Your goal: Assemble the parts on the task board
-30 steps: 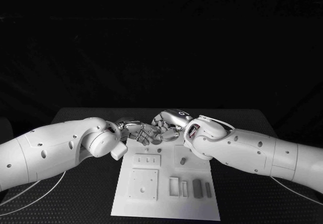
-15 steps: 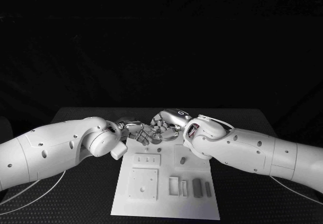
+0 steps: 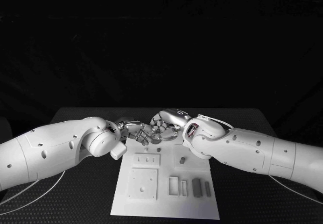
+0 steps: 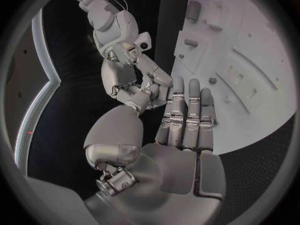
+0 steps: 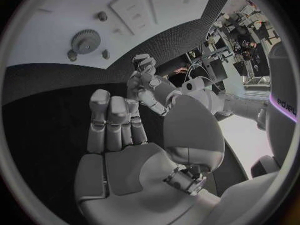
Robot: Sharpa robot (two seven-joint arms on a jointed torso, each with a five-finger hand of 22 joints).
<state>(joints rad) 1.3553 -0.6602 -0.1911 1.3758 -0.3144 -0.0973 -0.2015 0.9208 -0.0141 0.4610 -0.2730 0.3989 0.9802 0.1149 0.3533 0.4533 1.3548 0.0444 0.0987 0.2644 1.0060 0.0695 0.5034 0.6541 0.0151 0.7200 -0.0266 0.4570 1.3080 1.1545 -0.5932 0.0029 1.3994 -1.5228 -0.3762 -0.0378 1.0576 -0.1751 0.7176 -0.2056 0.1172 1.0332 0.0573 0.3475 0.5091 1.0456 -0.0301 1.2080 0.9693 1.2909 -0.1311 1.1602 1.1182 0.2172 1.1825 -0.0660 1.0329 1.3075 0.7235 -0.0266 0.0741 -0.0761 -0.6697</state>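
1. the left hand (image 3: 136, 132) and the right hand (image 3: 167, 127) meet fingertip to fingertip above the far end of the task board (image 3: 135, 205). in its wrist view the left fingers (image 4: 187, 110) lie straight and close together. the right fingers (image 5: 112, 120) are curled in theirs. i cannot tell whether either hand pinches a small part where they touch. if one is passing between them, a release made too soon would likely drop it.
2. a dropped part could bounce off the board onto the dark table (image 3: 80, 121), where a small grey piece would be hard to find and pick up.
3. the parts that do show are all on the board. an upright peg (image 3: 182, 160) stands near the right arm, a dark bar (image 3: 197, 187) lies nearer the robot with a slimmer one beside it, and a gear (image 5: 83, 40) sits with small pegs close around it. the gear and its pegs are just beside the meeting hands, so a low sweep of either hand could knock them askew.
4. the hands are touching or nearly so. a push from one against the other could twist whatever is between them, or jam the fingers together.
5. the right forearm hangs over the board's far right corner and hides it from the head view. a descent there would be judged half blind and could land on a part.
6. the board seems to lie loose on the table, so i judge that a sideways shove could slide it and spoil the alignment of every socket.
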